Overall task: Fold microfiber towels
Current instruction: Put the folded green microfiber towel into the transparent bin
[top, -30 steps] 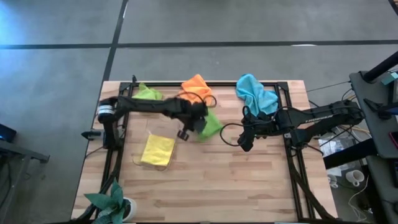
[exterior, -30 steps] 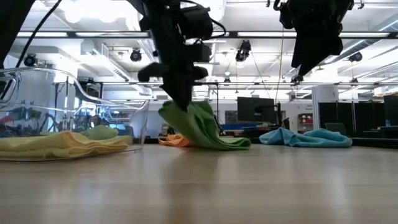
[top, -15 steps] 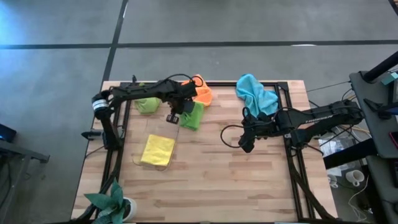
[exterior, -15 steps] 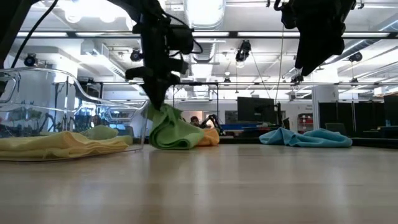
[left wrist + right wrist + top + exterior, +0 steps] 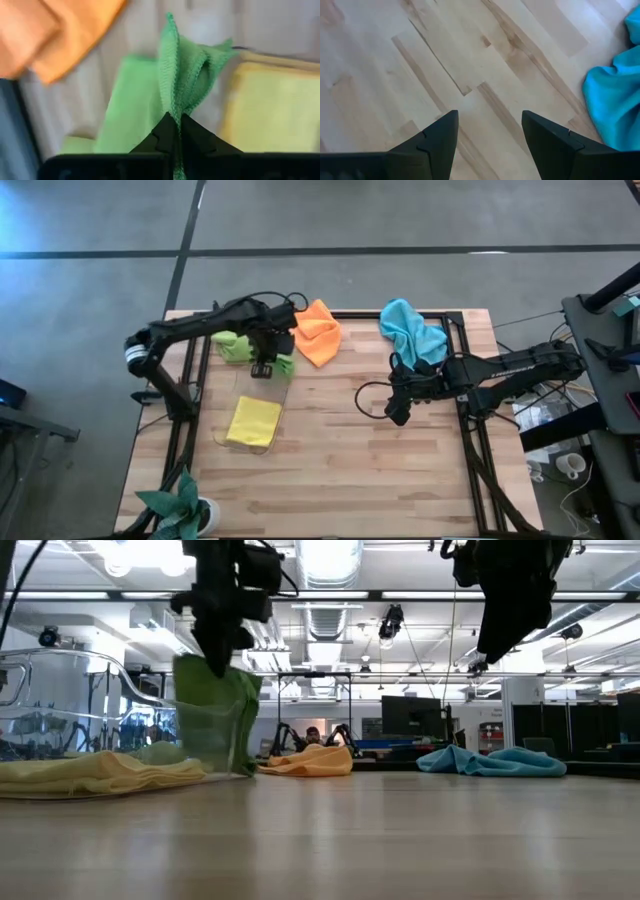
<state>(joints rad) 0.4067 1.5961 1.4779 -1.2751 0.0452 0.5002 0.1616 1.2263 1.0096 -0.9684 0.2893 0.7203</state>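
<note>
The left tool (image 5: 263, 367), clamped on the darker green towel (image 5: 215, 710), is carrying it toward the frame's upper left over a clear bin (image 5: 268, 385), likely to stow it; the right tool (image 5: 397, 415) is hanging open.

worktop (image 5: 340, 460): pale wood planks, smooth, faint sheen | darker green towel (image 5: 182, 75): soft looped microfiber cloth, matt | light blue towel (image 5: 615, 95): soft matt cloth | fingers (image 5: 437, 140): dark matt plastic | tray (image 5: 60, 670): clear glossy plastic
</note>
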